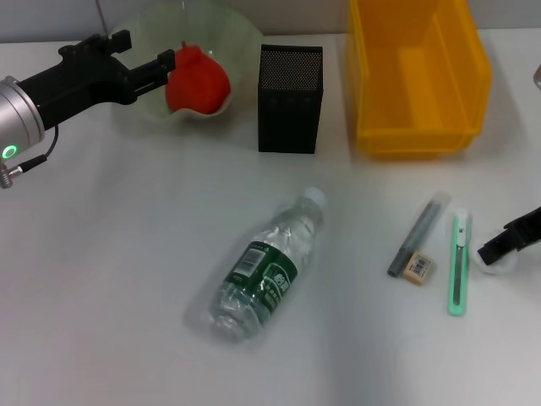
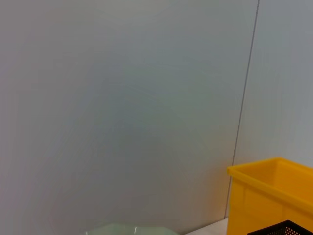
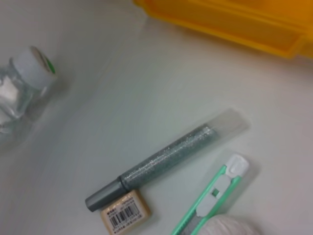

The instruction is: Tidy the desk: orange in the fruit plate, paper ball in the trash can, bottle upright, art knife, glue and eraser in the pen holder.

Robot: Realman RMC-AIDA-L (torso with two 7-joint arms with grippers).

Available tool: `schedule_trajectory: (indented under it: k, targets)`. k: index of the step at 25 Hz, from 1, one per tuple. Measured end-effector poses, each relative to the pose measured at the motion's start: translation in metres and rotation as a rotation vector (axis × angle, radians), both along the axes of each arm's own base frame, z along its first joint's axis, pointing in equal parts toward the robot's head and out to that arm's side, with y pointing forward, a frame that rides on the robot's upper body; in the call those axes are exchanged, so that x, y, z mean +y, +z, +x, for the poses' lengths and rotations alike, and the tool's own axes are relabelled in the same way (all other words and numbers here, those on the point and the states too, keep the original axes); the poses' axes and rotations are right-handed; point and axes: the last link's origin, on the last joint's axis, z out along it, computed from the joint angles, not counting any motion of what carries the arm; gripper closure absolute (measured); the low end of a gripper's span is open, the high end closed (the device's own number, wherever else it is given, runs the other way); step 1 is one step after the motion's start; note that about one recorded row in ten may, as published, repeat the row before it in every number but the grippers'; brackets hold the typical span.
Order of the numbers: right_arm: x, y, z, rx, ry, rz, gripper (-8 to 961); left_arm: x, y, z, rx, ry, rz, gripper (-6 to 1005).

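Left gripper [image 1: 169, 69] is clamped on the orange [image 1: 196, 80], holding it right over the fruit plate [image 1: 241, 34], so that bit looks nearly done. Risk I see: if it lets go while this high or off-centre, the orange could roll against the plate's wavy rim and tip out toward the pen holder [image 1: 289, 97] just beside it. Right gripper [image 1: 511, 241] sits at the table edge over the paper ball [image 3: 227, 227]; can't tell if it's open or closed. Its approach could nudge the art knife [image 1: 457, 264] lying close by, near the glue [image 1: 418, 234] and eraser [image 1: 418, 268]. Bottle [image 1: 266, 269] is on its side mid-desk, free to roll if bumped.
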Motion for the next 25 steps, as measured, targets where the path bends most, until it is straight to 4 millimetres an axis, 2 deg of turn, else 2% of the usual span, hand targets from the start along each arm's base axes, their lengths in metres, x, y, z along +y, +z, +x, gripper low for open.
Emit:
schedule_trajectory:
  k: [2,7,11,16,21,25]
  targets:
    - [-0.001,0.001,0.003,-0.002,-0.012,0.003,496,0.000,0.000,0.001,0.000,-0.004,0.000,229]
    - [-0.005,0.011,0.009,0.013,-0.052,0.014,555,0.000,0.001,0.002,-0.003,-0.009,-0.001,230]
    - [-0.009,0.033,0.012,0.079,-0.080,0.056,602,0.001,0.001,0.003,-0.010,-0.010,0.001,230]
    - [-0.014,0.067,0.003,0.288,-0.040,0.134,642,0.002,0.002,0.005,-0.012,-0.014,0.003,230]
    - [-0.005,0.098,-0.015,0.607,0.116,0.254,673,0.003,0.002,0.006,-0.013,-0.016,0.005,230]
    - [0.009,0.105,-0.016,0.735,0.240,0.387,686,0.002,0.002,0.005,-0.033,-0.009,0.007,230]
